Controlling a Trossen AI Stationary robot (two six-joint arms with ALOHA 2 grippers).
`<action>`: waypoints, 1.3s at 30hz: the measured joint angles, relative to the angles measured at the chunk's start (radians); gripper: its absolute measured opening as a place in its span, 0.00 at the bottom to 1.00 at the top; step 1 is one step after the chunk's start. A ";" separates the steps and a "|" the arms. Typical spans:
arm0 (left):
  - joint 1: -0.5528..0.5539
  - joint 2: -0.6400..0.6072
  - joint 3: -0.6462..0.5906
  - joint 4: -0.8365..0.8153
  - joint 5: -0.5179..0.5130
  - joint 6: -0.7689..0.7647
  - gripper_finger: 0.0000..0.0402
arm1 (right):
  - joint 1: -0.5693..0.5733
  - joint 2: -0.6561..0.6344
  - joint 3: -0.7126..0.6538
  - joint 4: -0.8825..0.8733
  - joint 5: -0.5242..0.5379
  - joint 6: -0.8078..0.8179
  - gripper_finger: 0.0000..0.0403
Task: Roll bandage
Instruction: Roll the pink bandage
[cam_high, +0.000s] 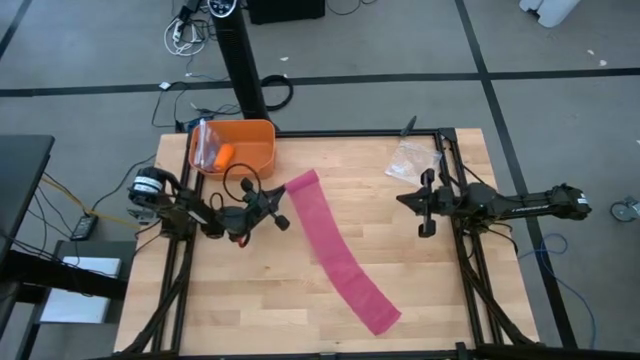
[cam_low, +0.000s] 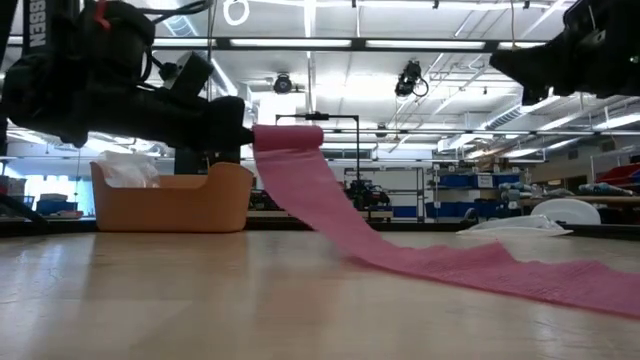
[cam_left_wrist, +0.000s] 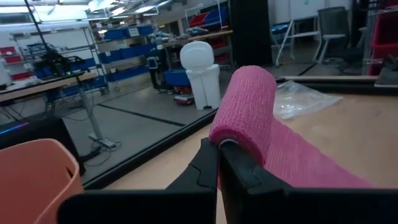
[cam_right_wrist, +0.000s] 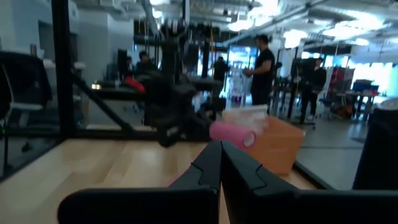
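The bandage (cam_high: 340, 255) is a long magenta-pink strip lying slantwise on the wooden table, from the far middle to the near right. Its far end (cam_low: 290, 135) is raised off the table and curled into a short roll (cam_left_wrist: 245, 106). My left gripper (cam_left_wrist: 219, 144) comes in level from the table's left and is shut at that roll; the high view shows it beside the strip's far end (cam_high: 285, 200). My right gripper (cam_high: 425, 215) is shut at the table's right side, above the wood with nothing between its fingers (cam_right_wrist: 219, 155). My left gripper is shut on the bandage's curled far end (cam_left_wrist: 227, 140), which wraps over its fingertips; how many layers lie between them is hidden by the roll. The fingers come level from the table's left and reach only the roll's left end. From the roll the strip slopes down (cam_low: 330, 205), its remaining length flat on the table.
An orange bin (cam_high: 250, 135) stands at the far left, holding a small orange object (cam_high: 224, 155) and crinkly plastic. A clear plastic bag (cam_high: 412, 158) lies at the far right. Black frame rails (cam_high: 455, 280) run along the table's sides.
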 joint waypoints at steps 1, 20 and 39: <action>0.015 0.000 0.000 -0.004 0.024 -0.014 0.01 | 0.000 0.000 0.000 0.017 0.000 0.000 0.02; 0.214 0.000 -0.024 -0.019 0.295 -0.039 0.01 | 0.011 0.165 0.000 0.065 -0.091 0.218 0.03; 0.226 0.000 -0.068 -0.027 0.361 -0.093 0.01 | 0.337 0.759 0.397 -0.120 -0.149 0.164 0.05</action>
